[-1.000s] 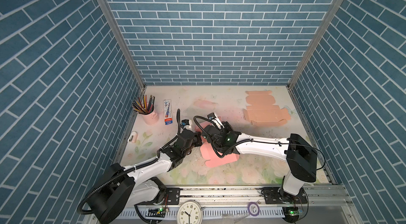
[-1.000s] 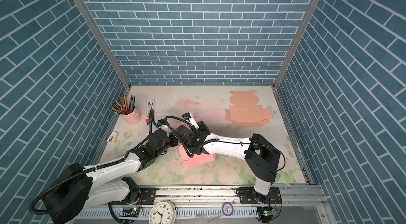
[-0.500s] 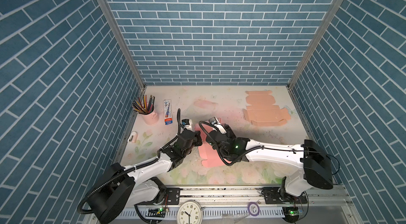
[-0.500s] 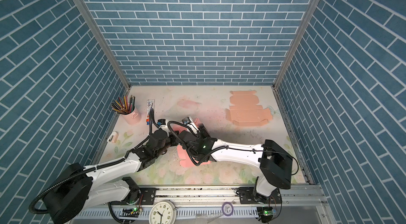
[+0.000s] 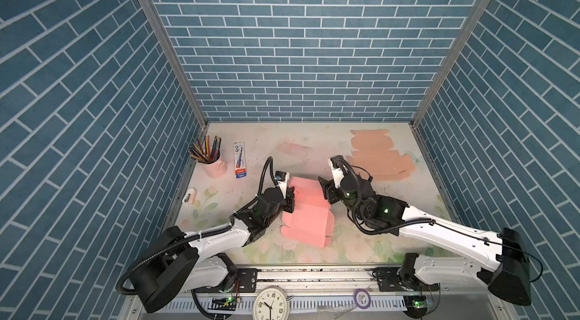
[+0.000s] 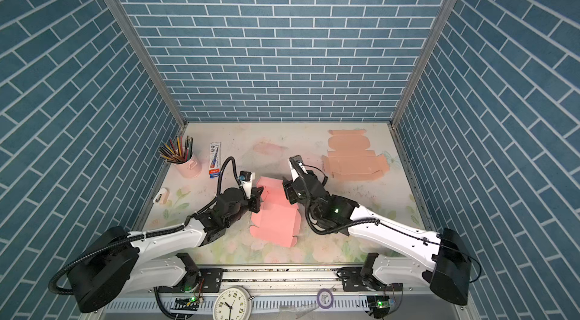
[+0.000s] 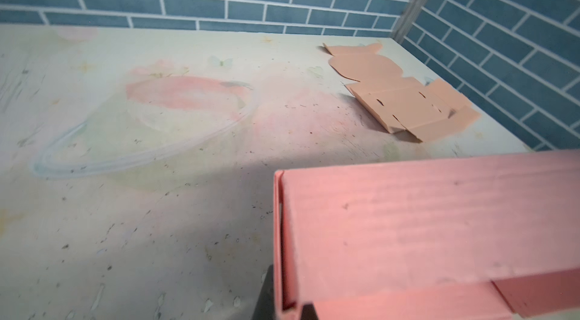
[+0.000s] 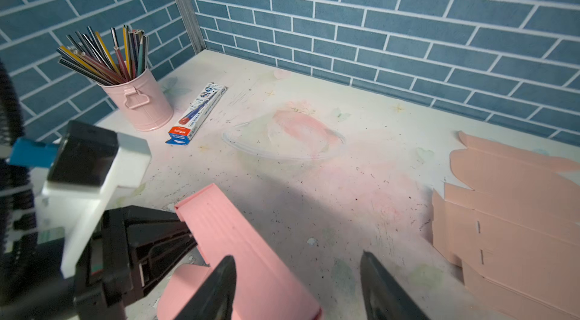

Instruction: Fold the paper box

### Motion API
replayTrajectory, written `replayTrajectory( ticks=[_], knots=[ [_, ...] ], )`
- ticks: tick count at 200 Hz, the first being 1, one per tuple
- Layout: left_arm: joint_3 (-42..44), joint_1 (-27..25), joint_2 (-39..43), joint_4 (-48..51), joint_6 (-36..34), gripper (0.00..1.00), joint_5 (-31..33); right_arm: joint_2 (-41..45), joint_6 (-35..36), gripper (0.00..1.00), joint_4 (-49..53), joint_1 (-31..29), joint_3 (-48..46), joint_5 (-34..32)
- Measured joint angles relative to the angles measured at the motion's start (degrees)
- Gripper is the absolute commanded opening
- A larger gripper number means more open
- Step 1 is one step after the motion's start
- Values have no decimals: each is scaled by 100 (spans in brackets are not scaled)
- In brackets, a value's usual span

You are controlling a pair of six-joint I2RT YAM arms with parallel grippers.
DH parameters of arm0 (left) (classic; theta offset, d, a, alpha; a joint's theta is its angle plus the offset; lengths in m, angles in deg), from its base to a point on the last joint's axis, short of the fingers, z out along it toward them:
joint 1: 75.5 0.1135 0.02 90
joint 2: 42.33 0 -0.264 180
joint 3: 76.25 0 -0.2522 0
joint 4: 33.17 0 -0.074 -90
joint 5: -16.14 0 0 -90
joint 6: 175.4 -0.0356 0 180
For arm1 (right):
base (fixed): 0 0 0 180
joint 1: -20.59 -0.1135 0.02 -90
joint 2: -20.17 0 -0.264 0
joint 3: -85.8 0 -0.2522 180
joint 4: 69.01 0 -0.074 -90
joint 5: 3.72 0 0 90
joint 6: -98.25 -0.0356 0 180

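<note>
Lying on a worn floral table (image 5: 282, 145) inside blue brick walls (image 5: 298, 51), pink paper box (image 5: 309, 218), left gripper (image 5: 290, 200) pinching one side of it, right gripper (image 5: 326, 195) spread wide at the opposite side.

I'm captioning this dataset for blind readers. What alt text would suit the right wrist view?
A half-folded pink paper box sits on a floral table, its edge pinched by the left gripper, with the right gripper open close by. A pink pencil cup, a pen box and a flat peach box blank share the table.

White arms (image 5: 216, 236) – blk joints (image 5: 166, 268), ribbed blk cables (image 5: 262, 177), green LEDs (image 5: 385, 210)
</note>
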Motion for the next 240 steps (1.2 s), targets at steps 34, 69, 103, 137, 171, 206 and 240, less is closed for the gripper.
replayTrajectory(
  ticks=[34, 69, 103, 137, 171, 206, 240],
  knots=[
    [24, -236, -306, -503, -553, 6, -203, -15, -181, 63, -125, 470, -319, 887],
    [55, -385, -691, -905, -881, 6, -278, -273, -269, 62, -240, 553, -356, 1432],
    [57, -439, -1012, -1121, -1086, 6, -269, -446, -323, 63, -339, 640, -494, 1742],
    [57, -474, -1281, -1290, -1193, 6, -236, -514, -378, 65, -350, 706, -581, 1965],
    [55, -501, -1593, -1432, -1259, 7, -162, -662, -380, 66, -396, 743, -601, 2122],
    [52, -520, -1755, -1547, -1274, 9, -92, -826, -404, 67, -426, 815, -627, 2282],
    [52, -527, -1880, -1709, -1266, 17, -13, -925, -415, 67, -400, 817, -627, 2415]
  ],
)
